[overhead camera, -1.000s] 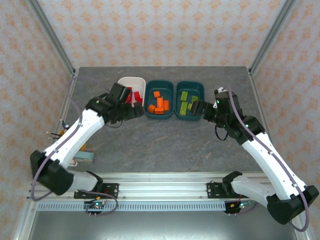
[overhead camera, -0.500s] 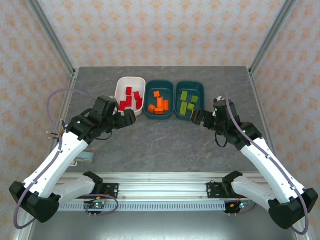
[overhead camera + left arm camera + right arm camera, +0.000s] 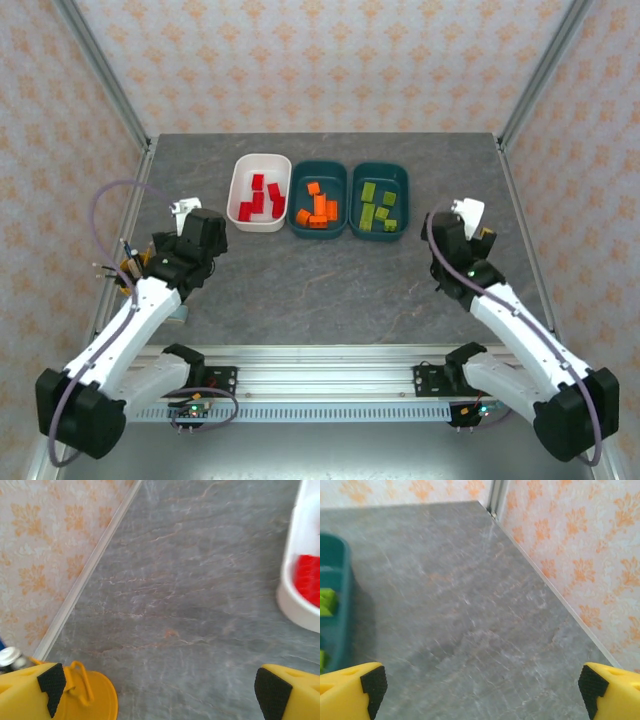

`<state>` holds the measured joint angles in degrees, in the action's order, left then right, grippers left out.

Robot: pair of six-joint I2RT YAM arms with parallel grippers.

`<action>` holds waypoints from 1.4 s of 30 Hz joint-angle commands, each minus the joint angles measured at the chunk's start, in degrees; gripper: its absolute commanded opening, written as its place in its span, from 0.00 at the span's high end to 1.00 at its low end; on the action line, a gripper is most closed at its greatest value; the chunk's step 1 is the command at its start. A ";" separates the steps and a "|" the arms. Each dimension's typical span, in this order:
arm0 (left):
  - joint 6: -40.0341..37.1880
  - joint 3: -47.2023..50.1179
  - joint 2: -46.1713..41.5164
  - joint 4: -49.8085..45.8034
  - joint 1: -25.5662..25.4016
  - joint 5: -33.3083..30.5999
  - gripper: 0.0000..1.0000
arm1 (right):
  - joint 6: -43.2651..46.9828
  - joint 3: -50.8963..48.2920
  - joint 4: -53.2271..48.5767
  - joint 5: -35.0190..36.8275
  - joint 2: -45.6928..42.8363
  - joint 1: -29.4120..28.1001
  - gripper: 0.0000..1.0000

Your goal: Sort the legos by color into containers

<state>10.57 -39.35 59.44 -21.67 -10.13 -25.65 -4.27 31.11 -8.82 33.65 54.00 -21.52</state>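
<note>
Both jaw pairs wide open, empty. Ahead-right of left gripper [image 3: 161,692]: white tub [image 3: 291,597] holding red legos [image 3: 309,579]. Ahead-left of right gripper [image 3: 482,687]: teal tub [image 3: 341,575] holding green legos [image 3: 326,602].

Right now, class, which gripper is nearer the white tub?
Left. The left gripper sits just near-left of the white tub; the right gripper is past both teal tubs, to their right.

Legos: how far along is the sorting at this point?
Done: red legos lie in the white tub, orange legos in the middle teal tub, green legos in the right teal tub. In hand: nothing; left claw and right claw stand open, empty. Left: seemingly nothing.
</note>
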 commanded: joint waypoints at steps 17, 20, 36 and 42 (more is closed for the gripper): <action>-9.11 7.02 25.80 50.30 8.99 19.82 0.00 | 10.10 -6.18 46.59 -22.75 26.17 14.16 0.00; -8.94 13.60 24.32 60.15 8.97 19.80 0.00 | 8.05 -9.11 54.21 -26.90 29.54 17.39 0.00; -10.17 15.47 26.33 65.26 7.49 17.49 0.00 | 4.69 -8.26 55.24 -21.10 32.98 18.35 0.00; -10.30 15.44 26.34 65.26 7.23 17.13 0.00 | 4.66 -8.26 55.17 -21.17 33.01 18.27 0.00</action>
<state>1.41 -22.87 85.30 41.82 -2.74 -6.63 1.32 21.98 45.10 11.14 86.80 -3.44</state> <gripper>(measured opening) 0.998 0.997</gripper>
